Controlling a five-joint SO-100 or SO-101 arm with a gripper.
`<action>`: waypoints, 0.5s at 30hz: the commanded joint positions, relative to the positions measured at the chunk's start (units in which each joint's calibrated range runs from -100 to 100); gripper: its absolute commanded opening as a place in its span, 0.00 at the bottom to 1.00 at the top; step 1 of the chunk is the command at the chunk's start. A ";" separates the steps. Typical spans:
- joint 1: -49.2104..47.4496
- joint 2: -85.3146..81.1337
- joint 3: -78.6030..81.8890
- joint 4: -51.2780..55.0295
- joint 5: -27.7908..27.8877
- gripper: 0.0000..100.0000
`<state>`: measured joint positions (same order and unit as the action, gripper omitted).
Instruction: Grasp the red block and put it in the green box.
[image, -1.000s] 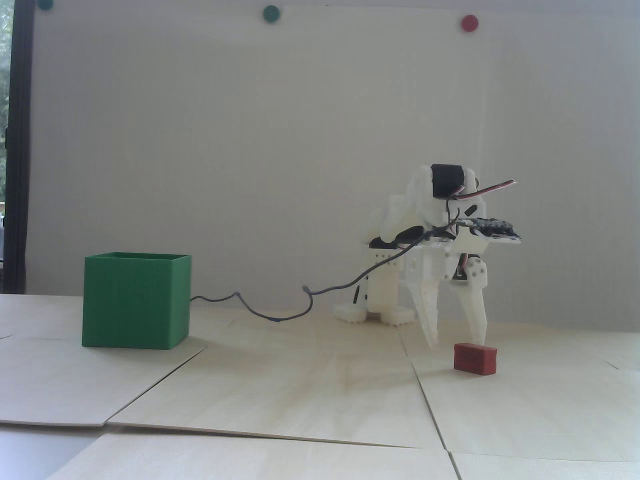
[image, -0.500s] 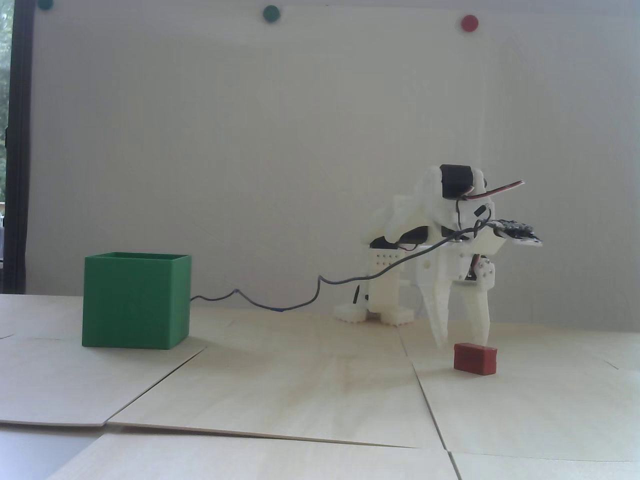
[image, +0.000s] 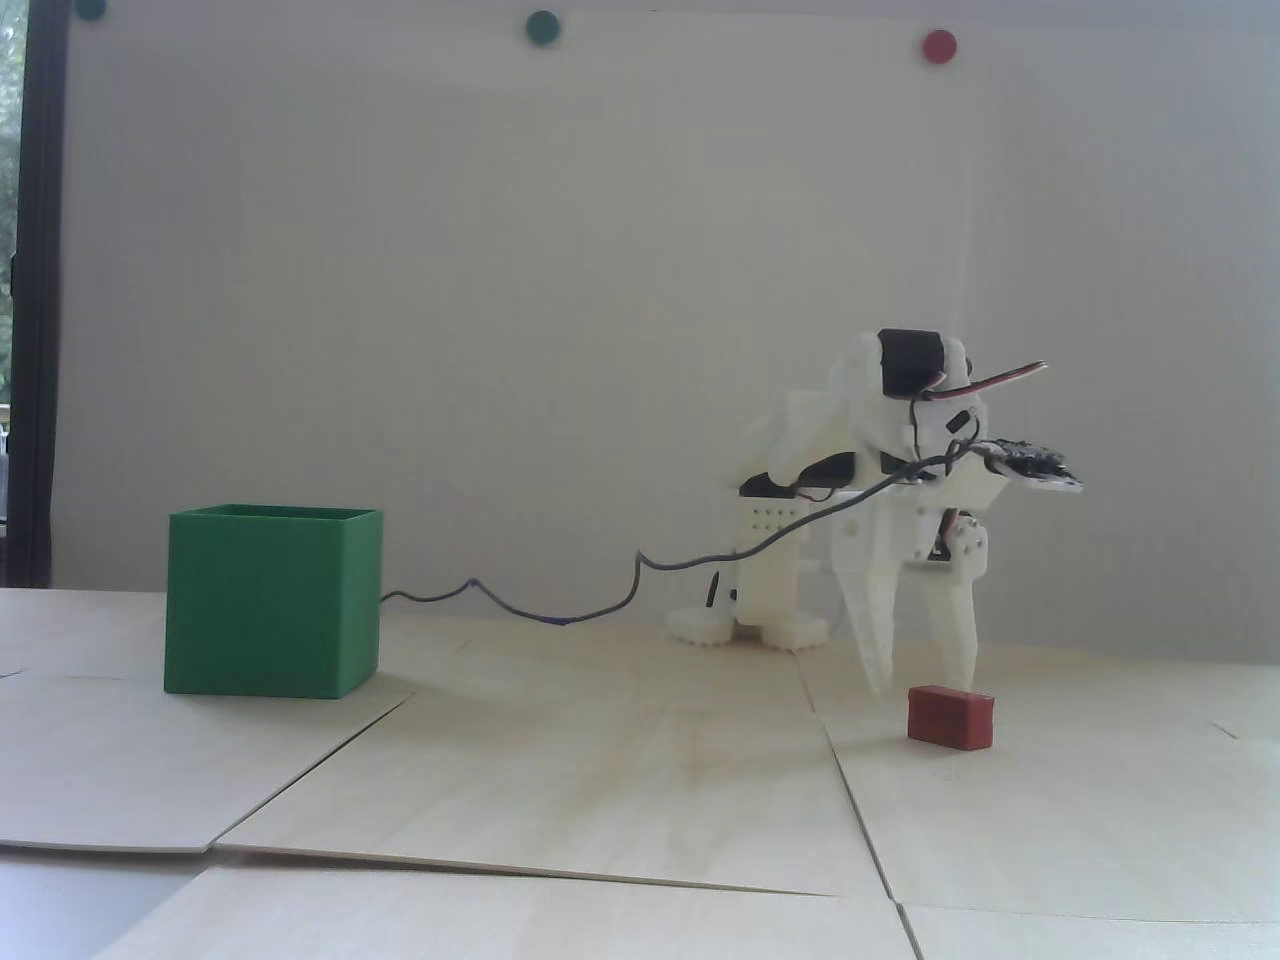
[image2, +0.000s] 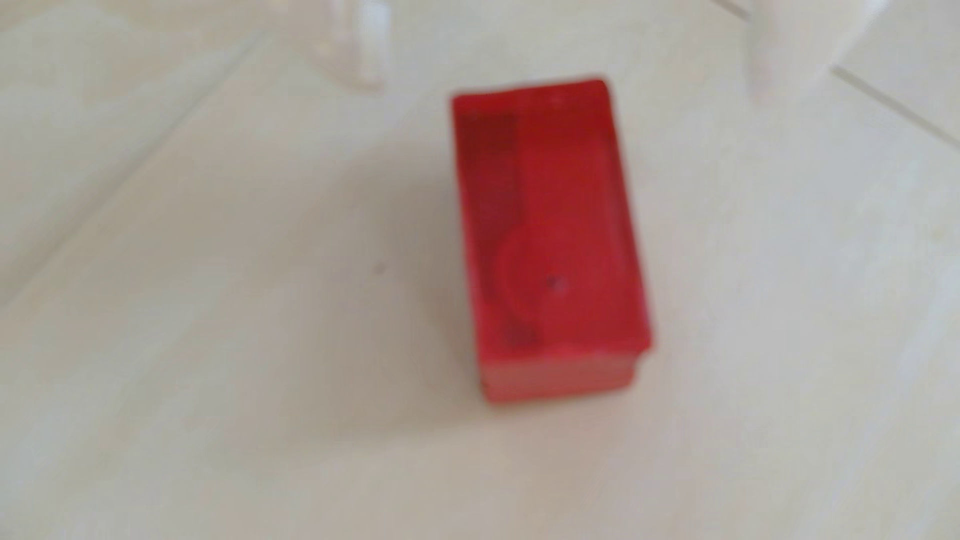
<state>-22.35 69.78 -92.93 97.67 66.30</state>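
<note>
The red block (image: 950, 716) lies flat on the pale wooden table at the right of the fixed view. My white gripper (image: 922, 688) points down just behind it, open, with one fingertip left of the block and the other above its far edge. In the wrist view the red block (image2: 550, 233) fills the middle, blurred, and the gripper (image2: 563, 83) straddles its far end with a wide gap and nothing held. The green box (image: 270, 600) stands far to the left, open at the top.
A dark cable (image: 600, 600) trails over the table from the arm to behind the box. The arm's base (image: 750, 625) sits behind the gripper. Seams between wooden boards (image: 850, 790) cross the table. Round coloured dots are on the back wall.
The gripper shifted a little to the right over the last second, bringing its fingers closer around the block, then nearly stopped. The cable lifted and shifted with it. The block stayed still.
</note>
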 joint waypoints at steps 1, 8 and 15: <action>1.81 -2.15 -3.35 1.32 0.49 0.25; 2.29 -2.15 -3.35 1.32 0.49 0.25; -0.44 -1.99 -3.35 1.32 0.39 0.25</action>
<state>-20.75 69.78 -92.93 97.67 66.30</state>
